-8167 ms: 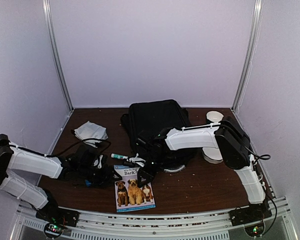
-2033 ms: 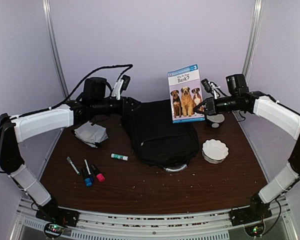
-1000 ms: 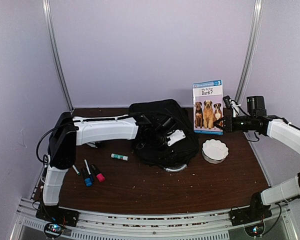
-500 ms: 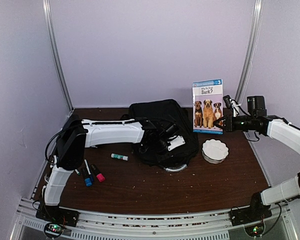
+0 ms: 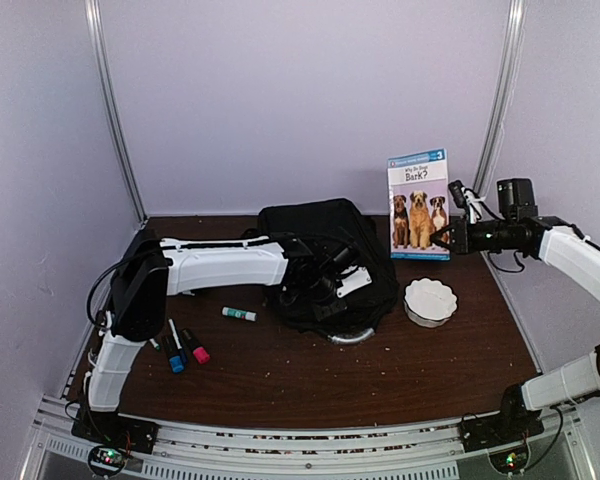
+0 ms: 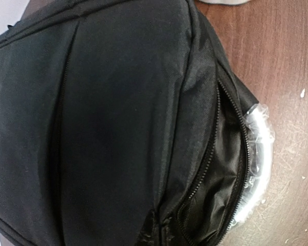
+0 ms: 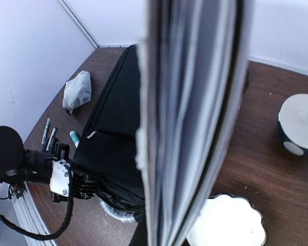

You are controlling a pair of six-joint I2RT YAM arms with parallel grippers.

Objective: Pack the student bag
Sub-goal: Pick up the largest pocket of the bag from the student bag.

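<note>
Black fabric backpack (image 5: 310, 228) lies mid-way on the brown table (image 5: 280, 390), its unzipped pocket (image 6: 223, 179) visible only from the left wrist; left gripper (image 5: 328, 284) clenched against it, fingertips hidden; right gripper (image 5: 450, 236) clamps the upright dog-cover book (image 5: 418, 205).

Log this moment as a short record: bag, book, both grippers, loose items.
bag: black, lying flat mid-table; zip pocket open
book: upright in the air, right of the bag, cover towards the top camera
left gripper: shut, down at the bag; what it grips is hidden
right gripper: shut on the book's edge
loose items: markers and green-capped stick left of the bag; white dish to its right; cloth at back left
</note>
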